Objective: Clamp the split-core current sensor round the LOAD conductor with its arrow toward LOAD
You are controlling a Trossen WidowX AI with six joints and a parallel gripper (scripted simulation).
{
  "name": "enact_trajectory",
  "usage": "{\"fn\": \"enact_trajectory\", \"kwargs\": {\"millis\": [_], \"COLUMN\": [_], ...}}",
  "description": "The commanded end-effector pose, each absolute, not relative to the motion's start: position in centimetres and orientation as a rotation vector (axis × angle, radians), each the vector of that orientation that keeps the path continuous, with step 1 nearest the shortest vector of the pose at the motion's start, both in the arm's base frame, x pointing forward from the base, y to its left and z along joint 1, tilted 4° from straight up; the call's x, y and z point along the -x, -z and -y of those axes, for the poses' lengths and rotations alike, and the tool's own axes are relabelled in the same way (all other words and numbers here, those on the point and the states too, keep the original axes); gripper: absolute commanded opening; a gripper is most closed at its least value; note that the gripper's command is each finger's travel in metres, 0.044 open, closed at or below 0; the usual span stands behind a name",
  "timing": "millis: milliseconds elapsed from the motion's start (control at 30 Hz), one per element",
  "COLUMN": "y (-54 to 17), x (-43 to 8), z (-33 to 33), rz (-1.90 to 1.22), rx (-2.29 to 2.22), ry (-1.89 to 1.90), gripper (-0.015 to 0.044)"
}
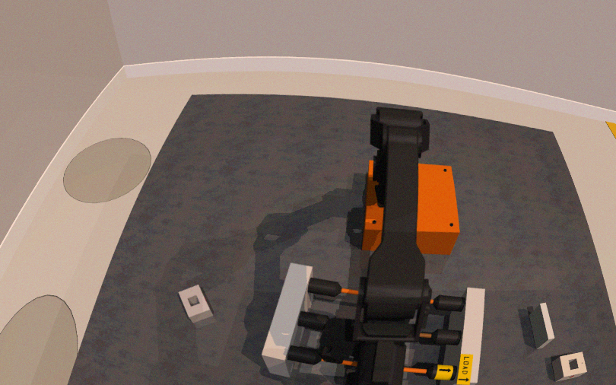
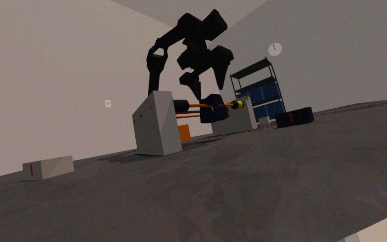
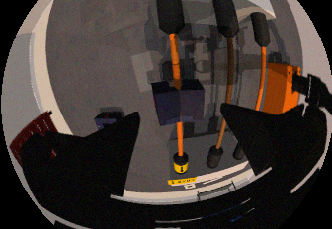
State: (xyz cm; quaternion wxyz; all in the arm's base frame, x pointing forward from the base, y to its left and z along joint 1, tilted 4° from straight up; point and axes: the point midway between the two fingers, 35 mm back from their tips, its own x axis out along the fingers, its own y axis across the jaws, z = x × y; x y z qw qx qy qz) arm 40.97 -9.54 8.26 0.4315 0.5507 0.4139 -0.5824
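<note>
The dark navy sensor [image 2: 220,112] [image 3: 168,106] hangs round the orange conductor [image 1: 414,369] [image 2: 196,105] [image 3: 180,140] at mid-length. Its two halves show one on each side of the conductor in the wrist view; whether they are latched I cannot tell. A red arrow mark lies along its side in the exterior view, its head too small to read. The yellow LOAD marker [image 1: 465,365] [image 3: 182,181] is on the white block at that conductor's end. My gripper [image 2: 209,93] [image 3: 181,112] is open, its fingertips apart above and on either side of the sensor. In the top view the arm hides the sensor.
Two more conductors [image 3: 230,69] [image 3: 262,74] run alongside. White end blocks [image 1: 287,315] [image 1: 474,329] hold them. An orange box [image 1: 436,198] [image 2: 184,132] stands behind. Another navy block with a red arrow [image 2: 301,117] and pale blocks [image 1: 203,314] [image 2: 57,167] lie on the table.
</note>
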Motion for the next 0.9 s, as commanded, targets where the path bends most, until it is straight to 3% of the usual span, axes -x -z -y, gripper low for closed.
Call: {"fn": "enact_trajectory", "kwargs": {"millis": [0,200,867], "y": [-8.3,-4.3,-2.0], "x": [-40.9,-40.9,-40.8], "z": [9.5,9.7,9.8], "rz": [-1.033,-1.038,-1.039], "rx": [-1.372,-1.366,-1.365], "ry": [1.453,1.462,1.463], "gripper": [0.0440,0.0440,0.0440]}}
